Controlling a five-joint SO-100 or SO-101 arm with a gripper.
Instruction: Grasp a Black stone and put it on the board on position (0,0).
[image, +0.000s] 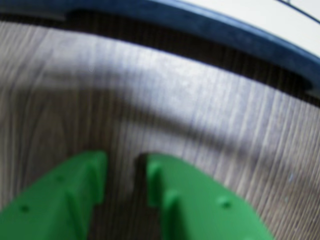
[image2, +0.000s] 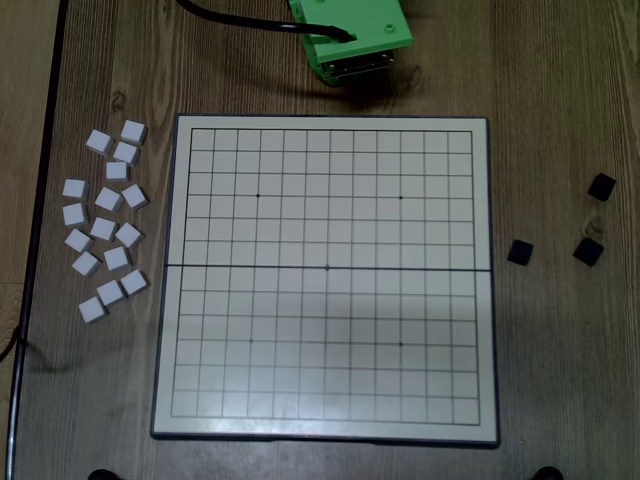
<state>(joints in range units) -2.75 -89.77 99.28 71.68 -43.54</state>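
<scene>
Your green two-finger gripper (image: 126, 172) enters the wrist view from the bottom edge, its fingers (image: 65, 200) spread a little with only bare wood-grain table (image: 165, 115) showing in the narrow gap; it pinches nothing. Across the top of that view you see the dark frame of the large square white board (image: 240, 30), blurred. In the overhead view the green arm body (image2: 352, 35) sits at the top centre, just above the board's upper edge, with a black cable (image2: 240, 20) running off to the upper left; the fingers themselves are not visible there.

The board (image2: 325, 150) fills the middle of the overhead view. Its central crossing with the small black dot (image2: 327, 267), on the dark middle seam, carries no stone. Three small matte black cube-like stones lie on the table at the right of the frame: one (image2: 520, 251) near the board's right edge, one (image2: 588, 250) further right, one (image2: 601, 186) above it. A cluster of small white cube blocks (image2: 105, 228) lies at the left of the frame.
</scene>
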